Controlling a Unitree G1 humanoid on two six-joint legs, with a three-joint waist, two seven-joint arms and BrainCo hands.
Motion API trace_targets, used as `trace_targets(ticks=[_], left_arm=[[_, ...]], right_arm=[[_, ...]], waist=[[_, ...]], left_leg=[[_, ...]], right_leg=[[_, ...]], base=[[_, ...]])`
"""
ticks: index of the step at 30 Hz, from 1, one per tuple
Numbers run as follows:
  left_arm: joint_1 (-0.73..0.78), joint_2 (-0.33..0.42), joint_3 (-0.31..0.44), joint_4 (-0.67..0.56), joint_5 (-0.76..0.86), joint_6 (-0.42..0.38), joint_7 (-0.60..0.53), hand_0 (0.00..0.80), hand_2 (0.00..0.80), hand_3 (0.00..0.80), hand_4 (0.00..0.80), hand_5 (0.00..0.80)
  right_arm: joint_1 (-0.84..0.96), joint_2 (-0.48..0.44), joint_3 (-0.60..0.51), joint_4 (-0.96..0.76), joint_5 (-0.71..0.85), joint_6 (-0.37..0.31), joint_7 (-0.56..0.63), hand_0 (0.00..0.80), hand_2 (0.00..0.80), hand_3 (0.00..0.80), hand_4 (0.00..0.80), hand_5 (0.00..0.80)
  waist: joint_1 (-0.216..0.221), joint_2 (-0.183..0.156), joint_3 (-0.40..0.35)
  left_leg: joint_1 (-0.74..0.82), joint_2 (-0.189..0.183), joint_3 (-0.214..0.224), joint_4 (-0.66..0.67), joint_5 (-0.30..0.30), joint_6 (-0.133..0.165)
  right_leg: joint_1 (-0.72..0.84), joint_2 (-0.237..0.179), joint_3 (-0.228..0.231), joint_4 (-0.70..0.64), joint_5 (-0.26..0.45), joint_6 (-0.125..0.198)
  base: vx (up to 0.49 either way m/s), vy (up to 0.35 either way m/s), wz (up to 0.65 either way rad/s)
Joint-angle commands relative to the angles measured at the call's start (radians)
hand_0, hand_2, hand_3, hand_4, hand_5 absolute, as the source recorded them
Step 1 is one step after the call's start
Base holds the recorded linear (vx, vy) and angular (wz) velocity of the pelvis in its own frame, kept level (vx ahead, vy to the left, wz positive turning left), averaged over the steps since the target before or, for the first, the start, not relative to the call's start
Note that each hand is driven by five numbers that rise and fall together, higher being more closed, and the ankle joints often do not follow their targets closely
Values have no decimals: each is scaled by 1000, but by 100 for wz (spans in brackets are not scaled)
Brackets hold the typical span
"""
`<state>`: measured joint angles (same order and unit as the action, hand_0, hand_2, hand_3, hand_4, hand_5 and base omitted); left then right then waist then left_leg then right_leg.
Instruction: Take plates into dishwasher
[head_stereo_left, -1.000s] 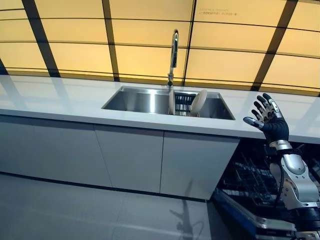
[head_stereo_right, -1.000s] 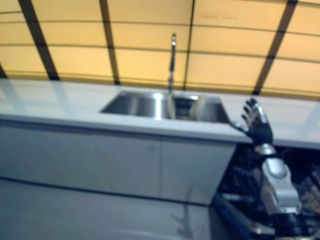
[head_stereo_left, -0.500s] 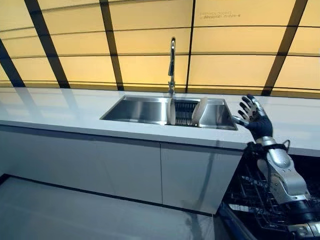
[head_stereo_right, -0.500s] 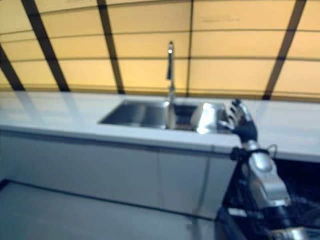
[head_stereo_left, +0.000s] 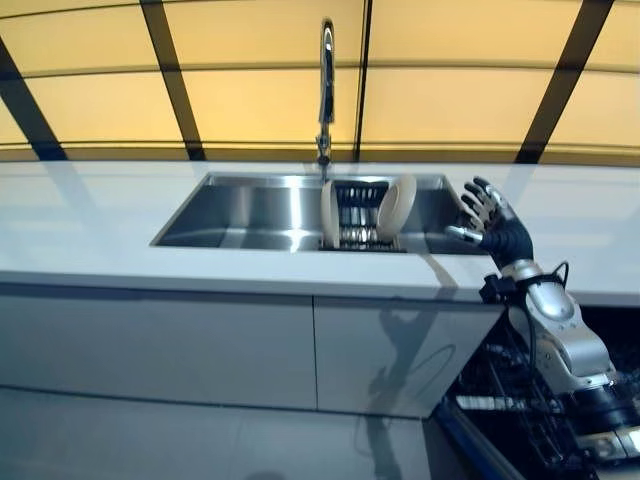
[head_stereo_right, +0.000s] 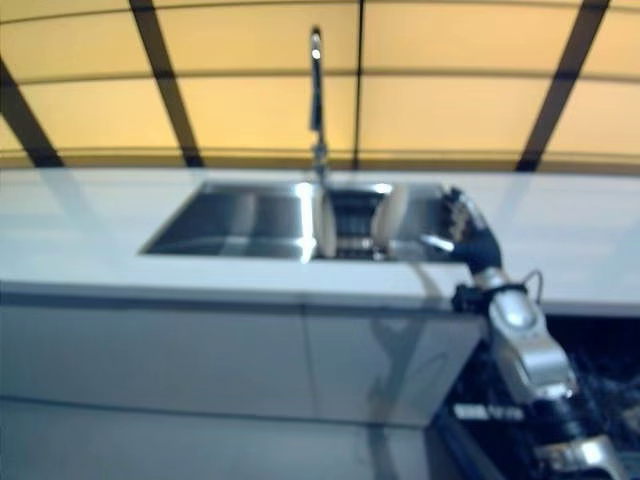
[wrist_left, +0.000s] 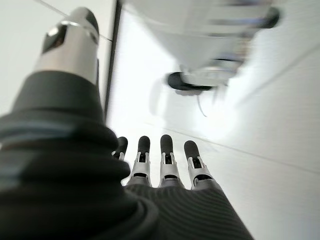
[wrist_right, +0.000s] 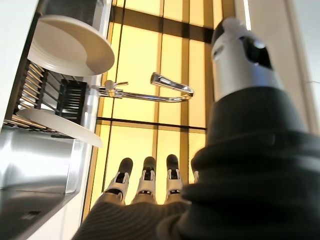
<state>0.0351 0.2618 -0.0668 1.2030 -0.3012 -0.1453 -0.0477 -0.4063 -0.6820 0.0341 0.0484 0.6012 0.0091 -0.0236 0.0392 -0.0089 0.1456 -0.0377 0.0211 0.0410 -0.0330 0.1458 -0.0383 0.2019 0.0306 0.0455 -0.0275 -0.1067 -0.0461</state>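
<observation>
Right hand (head_stereo_left: 487, 218) – fingers spread wide, holding nothing – hovers at the sink's (head_stereo_left: 250, 205) right edge, near two white plates (head_stereo_left: 395, 207) standing upright in a dark rack (head_stereo_left: 355, 210) inside.

you have a steel sink (head_stereo_left: 250, 215) sunk into the pale counter (head_stereo_left: 90, 235), with a tall tap (head_stereo_left: 326, 80) standing at its far rim. behind it runs a wall of yellow panels (head_stereo_left: 260, 100) split by dark strips. grey cabinet doors (head_stereo_left: 200, 345) sit below the counter, above a grey floor (head_stereo_left: 150, 440).
</observation>
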Motion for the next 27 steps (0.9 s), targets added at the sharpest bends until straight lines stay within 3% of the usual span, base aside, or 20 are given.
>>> trace_targets(ticks=[1, 2, 4, 10, 12, 14, 17, 18, 20, 21, 22, 23, 27], left_arm=[[10, 15, -62, 15, -12, -27, -7, 0, 0, 0, 0, 0], [10, 15, -64, 13, -8, -24, -9, 0, 0, 0, 0, 0], [4, 20, -73, 10, -7, -10, -4, 0, 0, 0, 0, 0], [0, 32, -50, 27, -6, -7, -1, 0, 0, 0, 0, 0], [-5, 39, -42, 31, 0, -4, -3, 0, 0, 0, 0, 0], [-12, 46, -43, 43, 6, -17, -9, 0, 0, 0, 0, 0], [-26, 53, -49, 45, 2, -16, -15, 0, 0, 0, 0, 0], [-34, 56, -54, 41, -2, -14, -16, 0, 0, 0, 0, 0], [-39, 58, -58, 14, -2, 6, -11, 0, 0, 0, 0, 0], [-39, 58, -57, 14, -2, 7, -11, 0, 0, 0, 0, 0], [-39, 57, -58, -2, -4, 17, -6, 0, 0, 0, 0, 0], [-42, 56, -59, -8, -2, 23, 0, 0, 0, 0, 0, 0], [-52, 53, -56, 9, -1, 32, 15, 0, 0, 0, 0, 0]], right_arm=[[26, -9, -69, -38, 8, -48, 14, 0, 0, 0, 0, 0], [30, -8, -73, -38, 6, -48, 14, 0, 0, 0, 0, 0], [45, -9, -87, -37, 4, -64, 7, 0, 0, 0, 0, 0], [87, -14, -128, -53, 9, -81, 25, 0, 0, 0, 0, 0], [102, -13, -140, -49, 16, -89, 29, 0, 0, 0, 0, 0], [115, 3, -147, -40, 6, -100, 31, 0, 0, 0, 0, 0], [121, 11, -137, -39, 0, -107, 32, 0, 0, 0, 0, 0], [120, 11, -127, -40, -5, -111, 31, 0, 0, 0, 0, 0], [98, 10, -112, -30, -4, -109, 22, 0, 0, 0, 0, 0], [96, 10, -112, -29, -4, -109, 22, 0, 0, 0, 0, 0], [55, 0, -99, -13, 5, -93, 11, 0, 0, 0, 0, 0], [25, -8, -93, -4, 14, -79, 2, 0, 0, 0, 0, 0], [9, -2, -85, 10, 15, -82, -8, 0, 0, 0, 0, 0]], waist=[[23, -30, -53], [24, -32, -53], [33, -55, -53], [42, -87, -61], [41, -105, -76], [38, -115, -89], [24, -83, -95], [11, -58, -87], [-4, -46, -67], [-4, -43, -68], [-10, -46, -58], [-18, -50, -53], [-51, -73, -42]], left_leg=[[-190, 47, -23, 91, 87, -62], [-195, 43, -26, 99, 80, -59], [-209, 10, -31, 137, 4, -36], [-237, -38, -21, 250, -81, 5], [-228, -58, -15, 264, -111, 38], [-206, -77, -11, 249, -125, 72], [-143, -73, -11, 205, -134, 101], [-101, -68, -17, 181, -139, 110], [-38, -77, -28, 143, -144, 112], [-40, -74, -28, 141, -141, 111], [-6, -82, -36, 109, -137, 100], [14, -82, -45, 90, -137, 89], [67, -103, -80, 60, -170, 77]], right_leg=[[30, -26, -29, 44, 5, 27], [33, -29, -27, 45, 4, 28], [39, -61, -24, 45, 11, 49], [43, -127, -25, 80, 12, 98], [31, -162, -21, 143, 49, 128], [-15, -204, -19, 281, 161, 155], [-153, -229, -27, 562, 303, 157], [-249, -225, -23, 690, 314, 147], [-358, -222, -47, 723, 301, 131], [-359, -219, -48, 720, 305, 130], [-370, -208, -78, 583, 246, 114], [-362, -190, -92, 440, 231, 111], [-359, -131, -68, 133, 230, 137]], base=[[254, 94, 7], [234, 122, 5], [190, 163, 0], [233, 223, -11], [239, 251, -18], [158, 210, -24], [147, 276, -18], [144, 305, -17], [143, 203, -7], [201, 40, -5], [228, -81, -1], [252, -99, -3], [222, -149, 7]])
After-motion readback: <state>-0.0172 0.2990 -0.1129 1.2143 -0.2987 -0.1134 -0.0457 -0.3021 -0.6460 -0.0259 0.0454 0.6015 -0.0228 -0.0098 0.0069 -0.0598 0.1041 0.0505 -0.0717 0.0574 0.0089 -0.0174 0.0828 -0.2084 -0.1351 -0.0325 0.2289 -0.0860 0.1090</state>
